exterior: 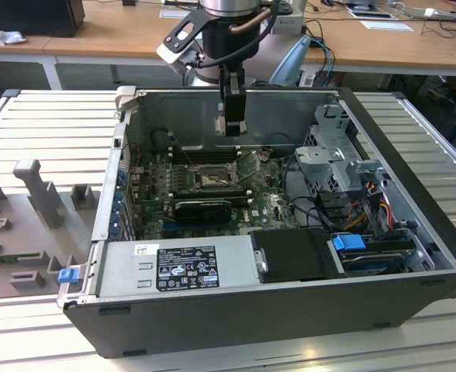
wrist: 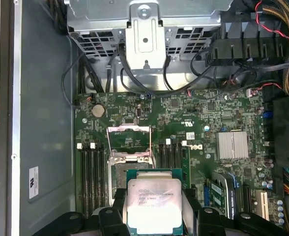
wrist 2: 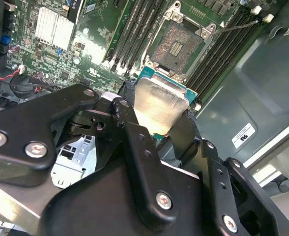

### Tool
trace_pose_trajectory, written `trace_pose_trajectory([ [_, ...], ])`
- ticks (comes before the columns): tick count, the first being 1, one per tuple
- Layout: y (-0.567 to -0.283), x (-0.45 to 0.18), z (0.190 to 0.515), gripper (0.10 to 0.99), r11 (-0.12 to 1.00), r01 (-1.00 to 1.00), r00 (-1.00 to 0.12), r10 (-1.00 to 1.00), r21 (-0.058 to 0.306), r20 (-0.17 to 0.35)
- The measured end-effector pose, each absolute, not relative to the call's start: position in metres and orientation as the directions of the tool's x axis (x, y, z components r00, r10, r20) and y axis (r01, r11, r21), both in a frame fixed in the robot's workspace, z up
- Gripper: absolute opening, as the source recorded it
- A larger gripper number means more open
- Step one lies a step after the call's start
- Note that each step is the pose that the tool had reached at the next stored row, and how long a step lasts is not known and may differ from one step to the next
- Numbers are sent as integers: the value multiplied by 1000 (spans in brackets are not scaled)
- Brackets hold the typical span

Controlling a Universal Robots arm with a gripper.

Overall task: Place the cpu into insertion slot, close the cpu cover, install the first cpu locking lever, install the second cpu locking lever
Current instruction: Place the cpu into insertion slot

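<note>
The gripper [wrist: 155,216] is closed to the chip's width. Its black fingers [wrist 2: 129,118] pinch the cpu [wrist: 153,202] by two opposite edges, with the metal face left bare. The chip hangs over the motherboard [wrist: 184,113], near the insertion slot [wrist 2: 176,46] but not in it, and the cpu cover [wrist: 130,128] stands flipped open. It looks light, stiff and smooth, so probably slippery. Its underside and the slot's contacts are likely fragile, so the edges seem the right hold.
</note>
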State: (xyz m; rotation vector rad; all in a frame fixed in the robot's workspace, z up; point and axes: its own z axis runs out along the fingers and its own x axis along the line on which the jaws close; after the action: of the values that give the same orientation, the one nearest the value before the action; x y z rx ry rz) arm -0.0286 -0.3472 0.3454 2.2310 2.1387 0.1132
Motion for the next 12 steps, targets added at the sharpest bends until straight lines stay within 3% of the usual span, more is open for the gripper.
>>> trace_pose_trajectory([
  [12,-347,-29,337,533,-43,995,41,999,86,19],
])
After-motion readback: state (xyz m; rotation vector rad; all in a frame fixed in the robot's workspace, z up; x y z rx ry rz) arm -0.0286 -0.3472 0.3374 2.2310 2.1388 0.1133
